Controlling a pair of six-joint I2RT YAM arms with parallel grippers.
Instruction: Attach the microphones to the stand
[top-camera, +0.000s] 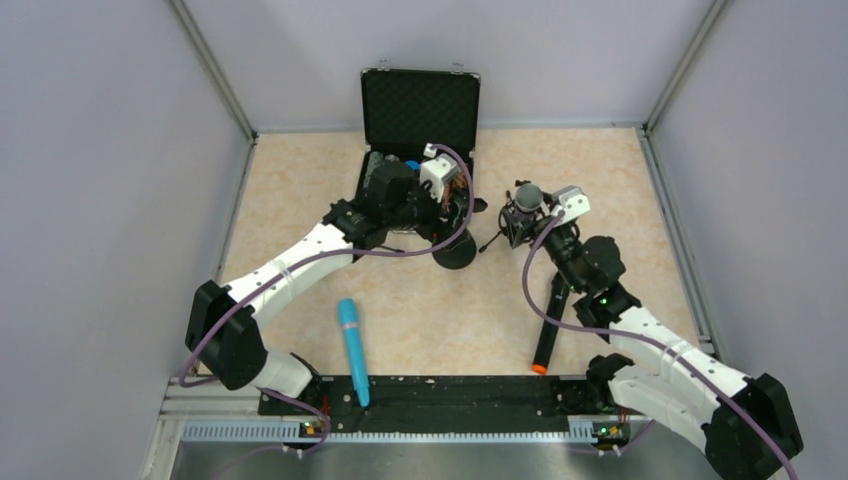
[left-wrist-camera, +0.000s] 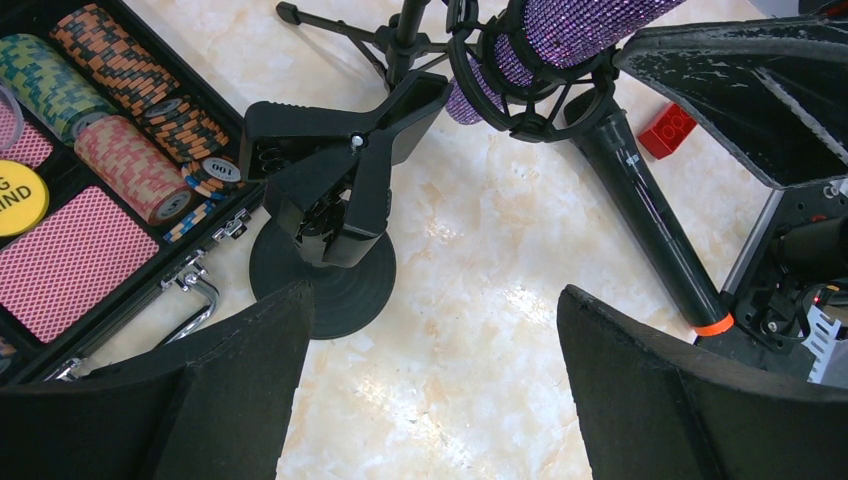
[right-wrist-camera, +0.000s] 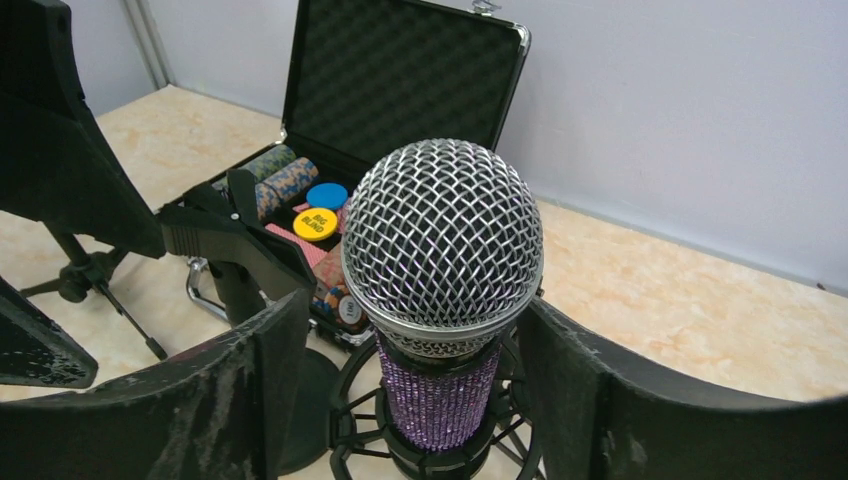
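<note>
Left gripper (left-wrist-camera: 435, 300): fingers wide apart, empty, facing the clamp stand (left-wrist-camera: 330, 190). Right gripper (right-wrist-camera: 415, 310): fingers flank the purple microphone (right-wrist-camera: 440, 240) seated in the shock mount (right-wrist-camera: 352, 425); contact cannot be determined.

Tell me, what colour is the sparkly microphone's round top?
Its grille is shiny silver mesh; the right wrist view shows it best.

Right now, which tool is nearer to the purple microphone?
Right. The right tool flanks the purple microphone seated in the shock mount; the left tool hangs open off to its left, above the clamp stand by the chip case.
</note>
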